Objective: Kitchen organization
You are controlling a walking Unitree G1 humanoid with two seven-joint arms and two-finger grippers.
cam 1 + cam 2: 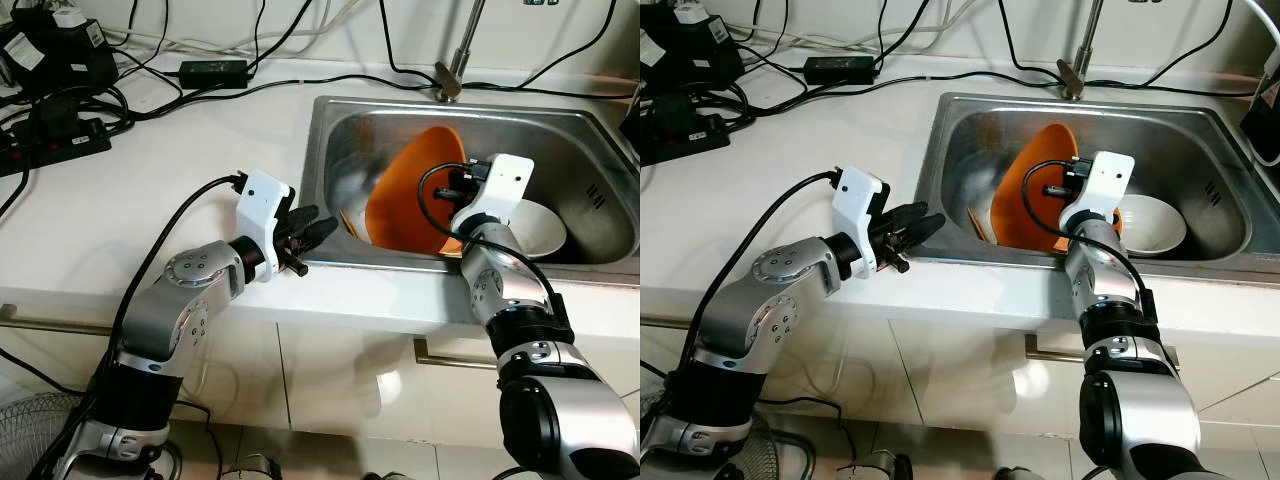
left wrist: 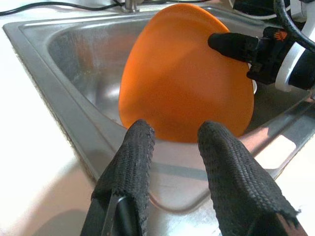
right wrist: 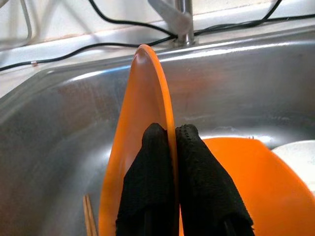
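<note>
head pair looks down; wrist cams close; all share sink point(image 1: 330, 130).

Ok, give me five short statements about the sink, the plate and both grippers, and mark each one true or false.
1. The right gripper has its jaws clamped on the rim of the orange plate. True.
2. The orange plate lies flat on the counter. False: it stands on edge inside the sink.
3. The left gripper holds a white bowl. False: its jaws are open and empty, at the sink's near edge.
4. A white bowl sits in the sink. True.
5. Chopsticks lie in the sink. True.
</note>
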